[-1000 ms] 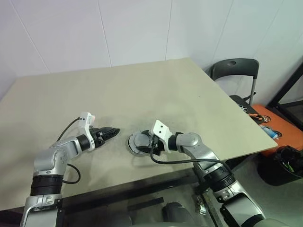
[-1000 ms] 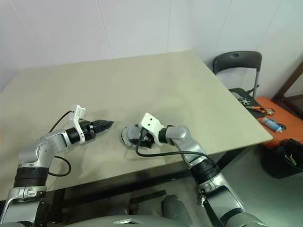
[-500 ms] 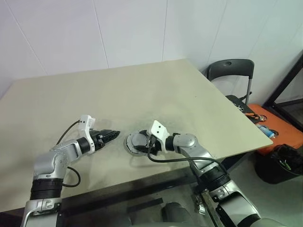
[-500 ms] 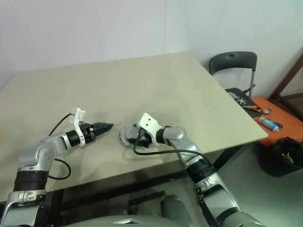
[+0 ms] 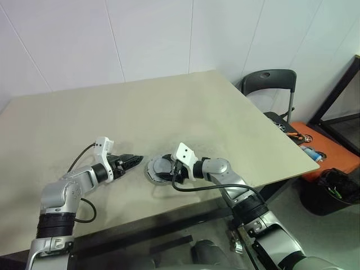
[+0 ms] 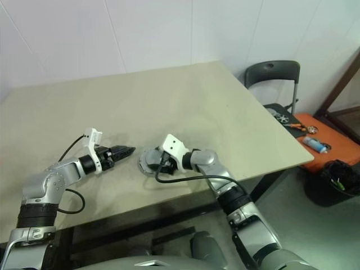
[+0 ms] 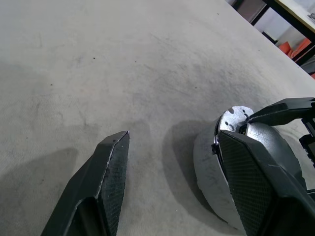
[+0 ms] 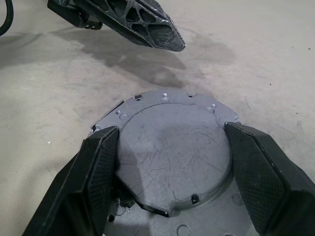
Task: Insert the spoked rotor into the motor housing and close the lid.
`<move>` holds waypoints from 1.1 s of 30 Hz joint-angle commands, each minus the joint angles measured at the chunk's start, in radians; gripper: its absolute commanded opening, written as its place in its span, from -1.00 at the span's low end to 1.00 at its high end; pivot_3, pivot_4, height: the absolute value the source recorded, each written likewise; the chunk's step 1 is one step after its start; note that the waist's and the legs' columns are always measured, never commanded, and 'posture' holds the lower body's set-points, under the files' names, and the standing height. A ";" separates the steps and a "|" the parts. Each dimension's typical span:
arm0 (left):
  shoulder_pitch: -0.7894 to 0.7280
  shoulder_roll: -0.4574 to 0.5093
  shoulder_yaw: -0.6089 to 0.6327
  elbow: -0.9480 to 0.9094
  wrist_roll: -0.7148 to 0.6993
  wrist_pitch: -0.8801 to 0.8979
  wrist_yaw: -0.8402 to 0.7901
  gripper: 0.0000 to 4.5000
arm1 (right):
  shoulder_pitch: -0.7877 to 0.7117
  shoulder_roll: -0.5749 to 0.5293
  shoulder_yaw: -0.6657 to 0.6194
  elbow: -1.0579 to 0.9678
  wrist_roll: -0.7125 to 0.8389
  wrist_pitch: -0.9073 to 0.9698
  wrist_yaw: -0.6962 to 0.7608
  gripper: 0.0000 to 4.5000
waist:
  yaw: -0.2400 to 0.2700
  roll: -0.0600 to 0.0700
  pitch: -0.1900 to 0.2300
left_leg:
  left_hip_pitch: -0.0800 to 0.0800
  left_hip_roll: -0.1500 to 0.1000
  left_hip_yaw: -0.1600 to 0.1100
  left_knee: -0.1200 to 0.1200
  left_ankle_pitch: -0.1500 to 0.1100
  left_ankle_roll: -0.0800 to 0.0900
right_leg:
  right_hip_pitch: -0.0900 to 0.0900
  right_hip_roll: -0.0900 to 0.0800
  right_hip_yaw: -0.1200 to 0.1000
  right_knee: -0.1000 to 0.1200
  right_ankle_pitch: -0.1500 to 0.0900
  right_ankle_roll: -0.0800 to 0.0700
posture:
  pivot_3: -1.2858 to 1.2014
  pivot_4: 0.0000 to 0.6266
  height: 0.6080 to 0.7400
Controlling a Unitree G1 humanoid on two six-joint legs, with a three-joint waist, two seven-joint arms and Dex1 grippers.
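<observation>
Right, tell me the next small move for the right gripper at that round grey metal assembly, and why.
Probably ease the right gripper down to seat the flat grey metal lid evenly. Its fingers straddle the lid, which sits on the round grey motor housing with a gap showing at the near edge. The left gripper waits open beside it.

- The lid [image 8: 172, 157], a scratched flat grey disc with a notched rim, lay on top of the motor housing [image 5: 159, 169].
- The round grey housing sat near the surface's six o'clock edge.
- The rotor was hidden.
</observation>
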 commanded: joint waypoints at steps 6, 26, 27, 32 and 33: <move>-0.018 0.000 0.023 -0.019 -0.016 -0.002 0.004 0.36 | -0.030 0.019 -0.004 0.055 0.015 0.079 0.057 0.44 | 0.000 0.000 0.000 | 0.000 0.000 0.000 -0.001 0.000 0.000 | -0.001 0.000 0.000 -0.001 0.000 0.000 | 0.03 -1.00 1.00; -0.010 -0.003 0.025 -0.032 -0.016 -0.002 0.007 0.36 | 0.009 -0.013 -0.035 -0.058 0.001 -0.153 0.055 0.44 | 0.028 0.002 0.002 | -0.009 0.000 0.000 -0.003 0.000 0.000 | -0.007 -0.001 0.000 -0.006 0.002 0.004 | 0.03 -1.00 1.00; -0.008 -0.003 0.024 -0.035 -0.016 -0.001 0.007 0.36 | 0.009 -0.012 -0.034 -0.049 -0.003 -0.163 0.053 0.44 | 0.031 0.002 0.002 | -0.009 0.000 0.000 -0.003 0.000 0.000 | -0.007 -0.001 0.000 -0.006 0.002 0.004 | 0.03 -1.00 1.00; -0.003 -0.003 0.025 -0.045 -0.018 0.002 0.010 0.36 | 0.009 -0.013 -0.012 -0.025 -0.009 -0.152 0.086 0.44 | 0.032 0.002 0.002 | -0.009 0.000 0.000 -0.002 0.000 0.000 | -0.007 -0.001 0.000 -0.006 0.002 0.004 | 0.03 -1.00 1.00; 0.001 -0.004 0.025 -0.049 -0.019 0.003 0.011 0.36 | 0.008 -0.018 -0.006 -0.023 -0.009 -0.141 0.099 0.44 | 0.031 0.002 0.002 | -0.009 0.000 0.000 -0.002 0.000 0.000 | -0.007 -0.001 0.000 -0.006 0.002 0.004 | 0.03 -1.00 1.00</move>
